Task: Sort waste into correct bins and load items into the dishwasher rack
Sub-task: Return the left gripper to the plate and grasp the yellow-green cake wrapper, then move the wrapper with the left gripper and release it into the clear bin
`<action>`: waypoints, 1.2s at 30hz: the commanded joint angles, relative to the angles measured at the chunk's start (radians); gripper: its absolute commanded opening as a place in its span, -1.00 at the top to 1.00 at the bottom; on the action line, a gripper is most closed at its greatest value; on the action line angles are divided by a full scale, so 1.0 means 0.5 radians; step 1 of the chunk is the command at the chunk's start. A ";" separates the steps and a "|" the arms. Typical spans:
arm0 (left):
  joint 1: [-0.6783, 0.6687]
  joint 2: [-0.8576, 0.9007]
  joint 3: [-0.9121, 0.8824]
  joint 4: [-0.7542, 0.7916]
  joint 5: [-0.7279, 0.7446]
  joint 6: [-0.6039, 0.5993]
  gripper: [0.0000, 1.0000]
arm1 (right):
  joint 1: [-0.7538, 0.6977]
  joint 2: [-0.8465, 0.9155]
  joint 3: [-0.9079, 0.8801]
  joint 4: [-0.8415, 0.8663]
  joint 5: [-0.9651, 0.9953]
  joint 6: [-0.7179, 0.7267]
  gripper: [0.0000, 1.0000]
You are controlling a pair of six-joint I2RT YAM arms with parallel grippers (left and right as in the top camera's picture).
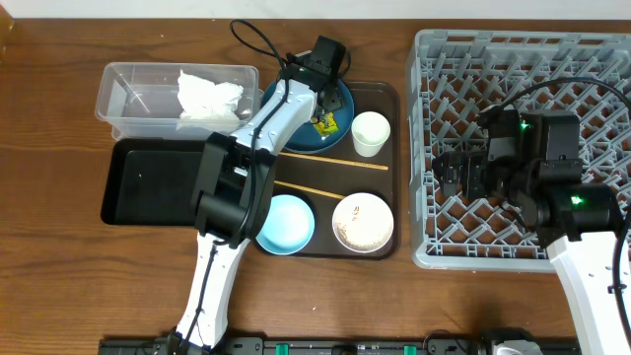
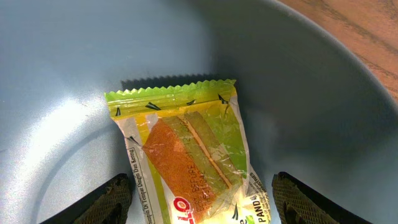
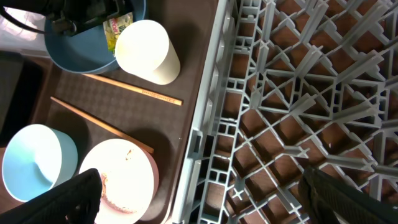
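Note:
The yellow-orange snack wrapper [image 2: 189,158] lies on the dark-blue plate [image 1: 343,100] at the back of the brown tray. My left gripper [image 2: 199,205] is open just above the plate, a finger on each side of the wrapper, not touching it. My right gripper [image 3: 199,199] is open over the left edge of the grey dishwasher rack [image 1: 592,69]. White tissue [image 1: 209,97] lies in the clear tub [image 1: 123,94]. The black tray [image 1: 148,187] sits in front of the tub. The white cup [image 1: 371,133], two chopsticks [image 1: 340,164], light-blue bowl [image 1: 286,223] and white bowl [image 1: 363,221] with scraps sit on the brown tray.
The brown serving tray [image 1: 389,197] lies between the bins and the rack, close to the rack's left wall. My left arm stretches across the black tray and the brown tray. Bare wooden table [image 1: 59,276] runs along the front and left.

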State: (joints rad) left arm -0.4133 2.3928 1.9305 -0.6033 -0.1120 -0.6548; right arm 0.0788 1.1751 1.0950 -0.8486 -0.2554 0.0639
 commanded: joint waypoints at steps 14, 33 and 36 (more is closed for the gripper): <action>0.008 0.141 -0.057 -0.034 -0.024 -0.009 0.24 | 0.040 -0.016 0.027 -0.010 -0.022 0.005 -0.99; 0.013 -0.409 -0.011 -0.262 -0.025 0.157 0.88 | 0.040 -0.016 0.027 -0.013 -0.022 0.005 -0.99; 0.037 -0.597 -0.011 -0.311 -0.025 0.156 0.88 | 0.040 -0.016 0.027 -0.009 -0.022 0.004 -0.99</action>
State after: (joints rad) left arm -0.4110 2.2402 1.9148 -0.7475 -0.1253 -0.5983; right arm 0.0788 1.1751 1.0950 -0.8528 -0.2554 0.0639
